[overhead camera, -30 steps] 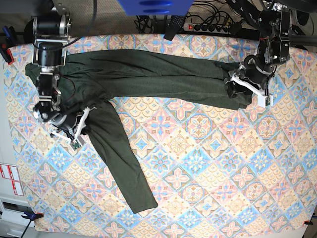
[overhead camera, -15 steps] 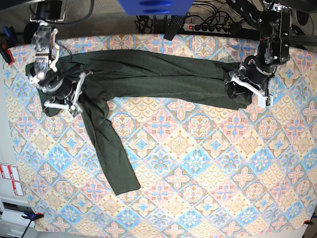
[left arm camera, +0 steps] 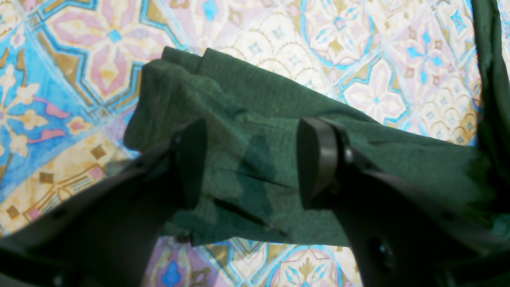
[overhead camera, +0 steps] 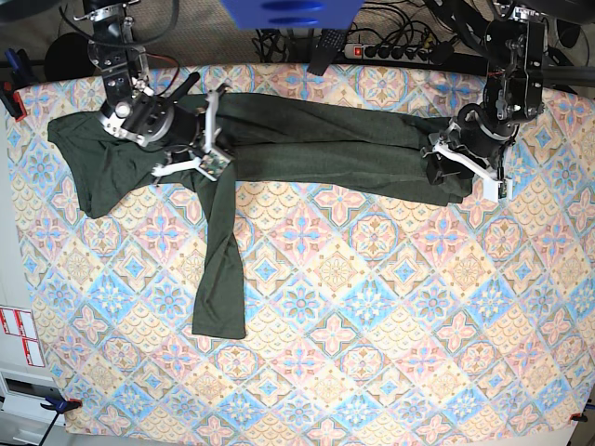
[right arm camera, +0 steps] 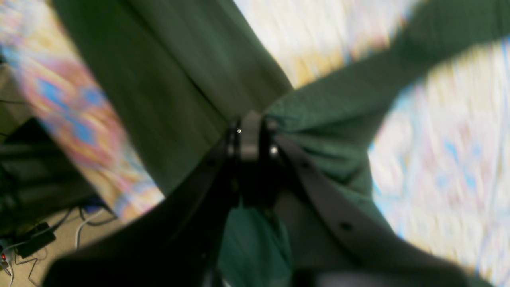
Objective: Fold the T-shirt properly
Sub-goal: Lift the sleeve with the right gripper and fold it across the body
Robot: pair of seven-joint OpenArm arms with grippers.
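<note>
Patterned tile-print cloth covers the surface (overhead camera: 390,307), with cables and a power strip (overhead camera: 390,51) along its far edge. At the right gripper (right arm camera: 250,137) the jaws are pressed tight on a bunched fold of the shirt (overhead camera: 307,139), lifting it where the body meets the sleeve that trails down the surface toward the near side. At the left gripper (left arm camera: 251,163) the jaws stand apart over the folded end of the shirt's other side, fabric lying between them ungripped, while the shirt itself stretches across the far part of the surface between both arms.
</note>
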